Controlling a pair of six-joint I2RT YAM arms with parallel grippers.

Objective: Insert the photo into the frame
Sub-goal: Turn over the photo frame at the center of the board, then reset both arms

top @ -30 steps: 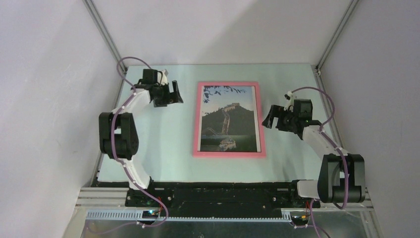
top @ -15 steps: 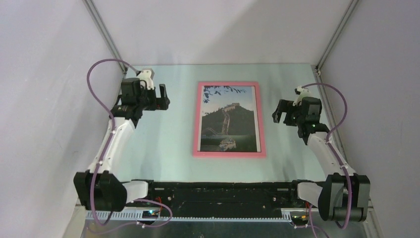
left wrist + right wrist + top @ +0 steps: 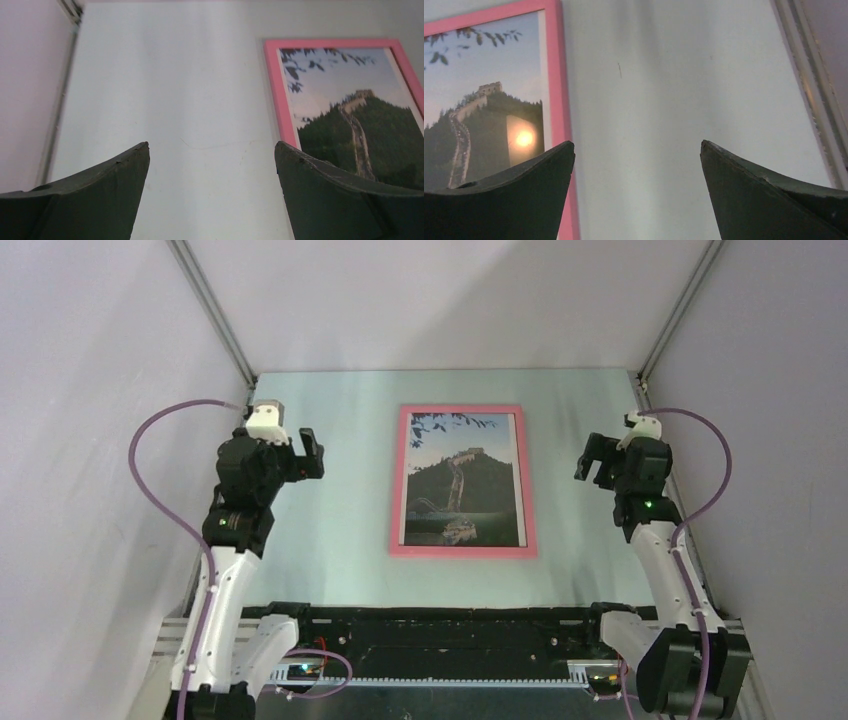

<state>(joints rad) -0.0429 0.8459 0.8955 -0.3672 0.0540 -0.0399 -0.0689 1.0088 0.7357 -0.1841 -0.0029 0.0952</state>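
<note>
The salmon-pink frame (image 3: 463, 551) lies flat in the middle of the table, and the photo (image 3: 462, 480) of a dark hill with a winding wall sits inside it. My left gripper (image 3: 300, 455) hovers open to the left of the frame, holding nothing. My right gripper (image 3: 597, 458) hovers open to the frame's right, also holding nothing. In the left wrist view the open left gripper (image 3: 211, 145) is over bare table, with the frame (image 3: 277, 90) and photo (image 3: 345, 100) at the right. In the right wrist view the open right gripper (image 3: 637, 143) has the frame (image 3: 558, 75) and photo (image 3: 489, 100) at its left.
The pale table (image 3: 330, 530) is enclosed by grey walls on three sides. A metal rail (image 3: 60, 110) runs along the table's left edge and another rail (image 3: 809, 90) along its right edge. The arm bases stand on a black bar (image 3: 440, 625) at the near edge.
Both arms have drawn back from the frame, the left gripper moving left and nearer, the right gripper moving right. Frame and photo have not moved. Both grippers stayed open.
</note>
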